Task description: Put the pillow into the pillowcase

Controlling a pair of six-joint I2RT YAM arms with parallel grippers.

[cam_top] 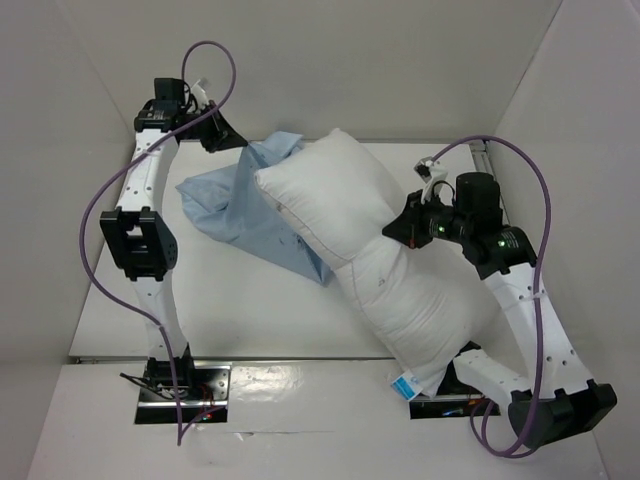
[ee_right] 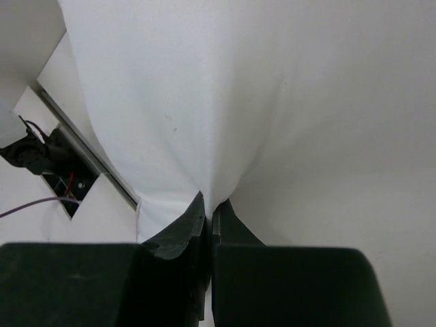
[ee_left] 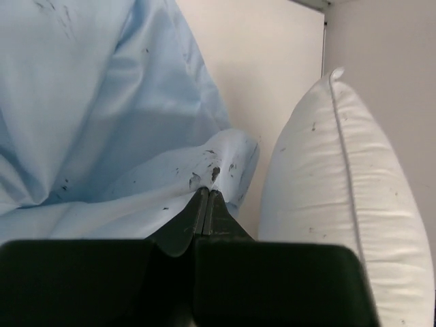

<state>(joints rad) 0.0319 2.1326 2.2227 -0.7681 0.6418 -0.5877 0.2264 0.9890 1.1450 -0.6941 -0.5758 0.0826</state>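
The white pillow (cam_top: 400,270) lies diagonally across the table, bent at its middle, its tagged corner hanging over the near edge. My right gripper (cam_top: 408,232) is shut on a pinch of the pillow's cover (ee_right: 225,102) at that bend. The light blue pillowcase (cam_top: 245,205) lies crumpled to the pillow's left, partly under the pillow's far end. My left gripper (cam_top: 240,142) is shut on an edge of the pillowcase (ee_left: 116,116) at the back, holding it raised. In the left wrist view the pillow (ee_left: 340,204) stands right beside that held edge.
White walls enclose the table on the left, back and right. The table's near edge (cam_top: 250,357) runs between the two arm bases. The left arm's purple cable (cam_top: 100,200) loops out over the left side.
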